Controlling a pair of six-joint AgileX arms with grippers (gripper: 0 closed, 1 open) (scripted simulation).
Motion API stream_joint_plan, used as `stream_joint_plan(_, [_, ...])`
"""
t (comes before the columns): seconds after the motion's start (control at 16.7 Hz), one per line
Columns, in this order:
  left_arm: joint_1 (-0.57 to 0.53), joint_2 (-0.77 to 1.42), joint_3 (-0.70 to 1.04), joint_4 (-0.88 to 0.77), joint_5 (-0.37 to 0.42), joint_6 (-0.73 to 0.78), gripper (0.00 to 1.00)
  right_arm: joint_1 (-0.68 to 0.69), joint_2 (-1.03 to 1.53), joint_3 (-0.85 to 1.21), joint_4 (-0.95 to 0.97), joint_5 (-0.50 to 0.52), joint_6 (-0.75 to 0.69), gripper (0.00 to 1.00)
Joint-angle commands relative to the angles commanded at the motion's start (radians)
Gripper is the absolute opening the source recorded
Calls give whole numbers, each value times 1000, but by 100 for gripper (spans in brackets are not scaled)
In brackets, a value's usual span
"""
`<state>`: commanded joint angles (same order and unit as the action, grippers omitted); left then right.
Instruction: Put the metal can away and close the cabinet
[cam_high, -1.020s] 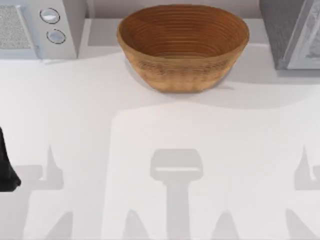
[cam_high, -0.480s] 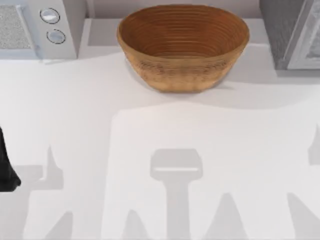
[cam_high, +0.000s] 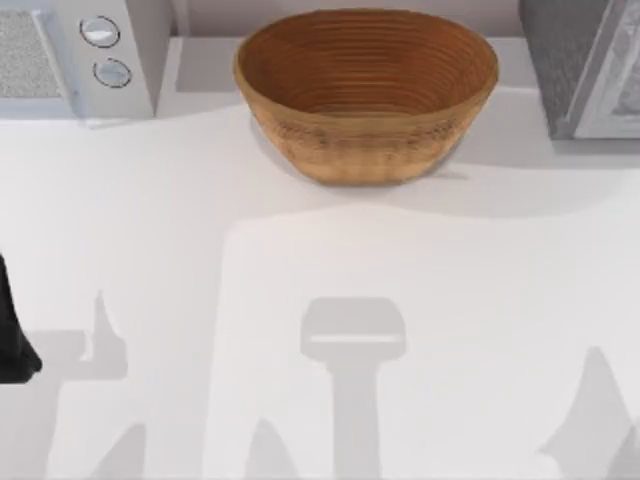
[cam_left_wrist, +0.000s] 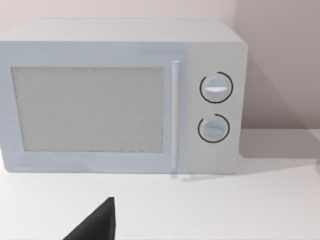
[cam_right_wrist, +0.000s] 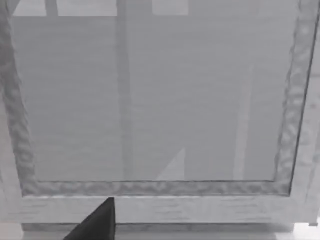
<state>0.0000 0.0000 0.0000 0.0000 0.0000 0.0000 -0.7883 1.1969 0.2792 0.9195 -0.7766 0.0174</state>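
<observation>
The metal can is out of view. The grey cabinet (cam_high: 578, 68) stands at the table's back right corner. In the right wrist view a flat grey panel with a lighter rippled frame (cam_right_wrist: 155, 100) faces the camera at close range; I cannot tell from it whether the cabinet is shut. A dark part of my right gripper (cam_right_wrist: 97, 222) shows in front of that panel's lower frame. My left arm (cam_high: 12, 335) is parked at the table's left edge, and a dark part of my left gripper (cam_left_wrist: 97, 224) points toward the microwave.
A large wicker bowl (cam_high: 366, 92) sits at the back centre. A white microwave (cam_high: 82, 55) with two round knobs stands at the back left, its door shut (cam_left_wrist: 90, 110). The white tabletop (cam_high: 320, 270) carries only arm shadows.
The right arm's shadow at the table's right edge has slid toward the front right corner. The left arm, the bowl and the microwave have not moved.
</observation>
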Motion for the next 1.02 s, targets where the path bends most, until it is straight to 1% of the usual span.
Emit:
stream_joint_plan(0.24, [0,0,0,0,0,0,100,-155,234,57,184,-155,3,100])
stream_joint_plan(0.42, [0,0,0,0,0,0,100,-222,333,83,264,-221,5,100])
stream_joint_plan(0.54, [0,0,0,0,0,0,100,-237,355,88,281,-236,5,100])
stream_joint_plan(0.84, [0,0,0,0,0,0,100,-232,352,85,278,-234,5,100])
stream_joint_plan(1.02, [0,0,0,0,0,0,100,-240,348,148,220,-240,5,100])
